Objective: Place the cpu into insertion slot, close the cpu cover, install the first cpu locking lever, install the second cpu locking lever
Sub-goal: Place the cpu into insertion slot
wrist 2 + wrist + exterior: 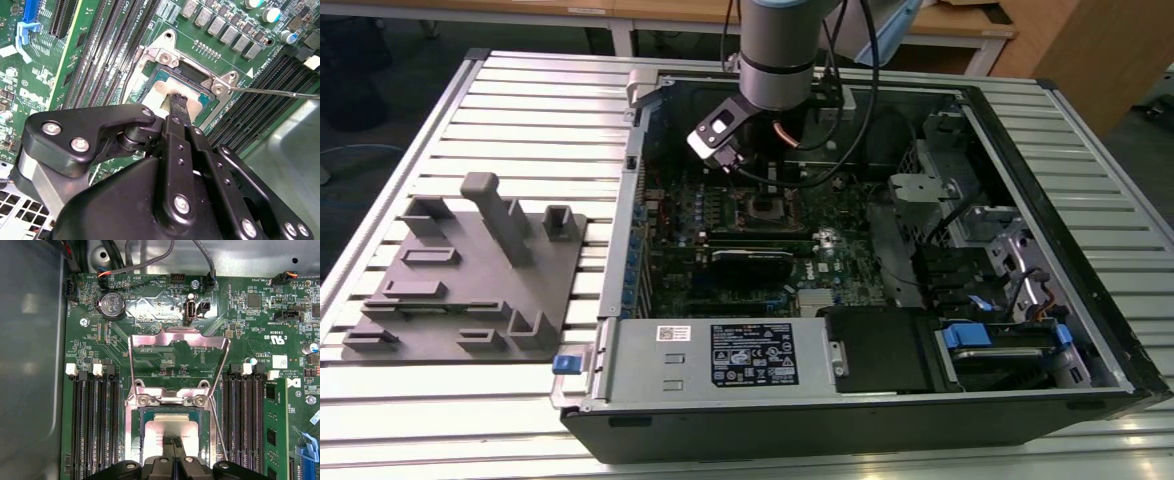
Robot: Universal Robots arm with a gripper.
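Note:
The cpu (169, 429) lies flat in the insertion slot (134, 440), its dull silver top showing in both wrist views, and in the second wrist view the cpu (159, 95) sits inside the slot's metal rim (150, 55). My gripper (173, 442) hangs right over the chip with its thin black fingertips (178, 101) pressed together, at or just above the top. The cpu cover (177, 340) stands raised on its hinge beyond the slot. A thin wire locking lever (280, 93) sticks out sideways, unlatched. In the exterior view my gripper (771, 190) reaches down inside the computer case to the slot (767, 210).
Black memory slots (92, 425) flank the socket on both sides (245, 420). Cables (841, 150) hang near the arm. Case walls (1067, 250), drive bays and a power supply (720, 355) surround the board. A grey fixture (467, 270) sits on the slatted table at the exterior view's left.

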